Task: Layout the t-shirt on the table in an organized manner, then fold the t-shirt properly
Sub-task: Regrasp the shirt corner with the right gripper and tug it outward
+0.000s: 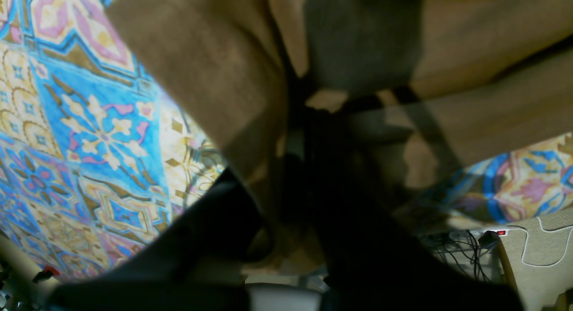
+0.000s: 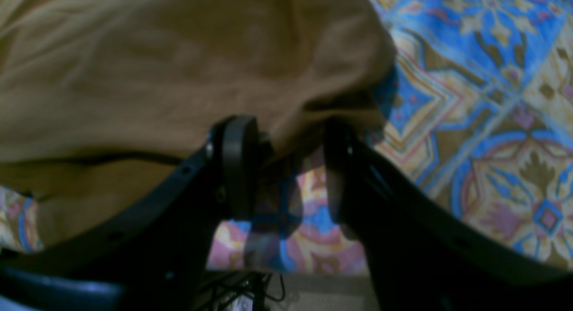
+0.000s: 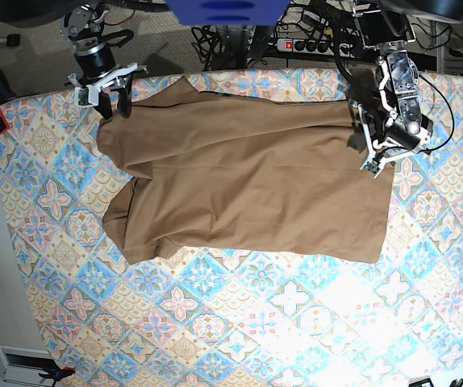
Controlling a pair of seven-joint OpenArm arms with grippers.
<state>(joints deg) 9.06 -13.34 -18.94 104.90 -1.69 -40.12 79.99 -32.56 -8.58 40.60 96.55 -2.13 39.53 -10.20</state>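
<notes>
I see the shirt [image 3: 248,185] spread on the worktop [image 3: 215,322]. Left claw [image 3: 366,145] clenched on its edge; right claw [image 2: 286,176] released at the opposite corner.

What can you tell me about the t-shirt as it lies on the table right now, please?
The t-shirt is plain tan-brown, soft-looking cloth with no print, spread mostly flat across the far half of the patterned table, with light wrinkles. One short sleeve bunches at its lower left in the base view. The left pincer is shut on its right edge, lifting the fabric a little there. The right pincer stands open at the far left corner, its fingers either side of the cloth's edge.
</notes>
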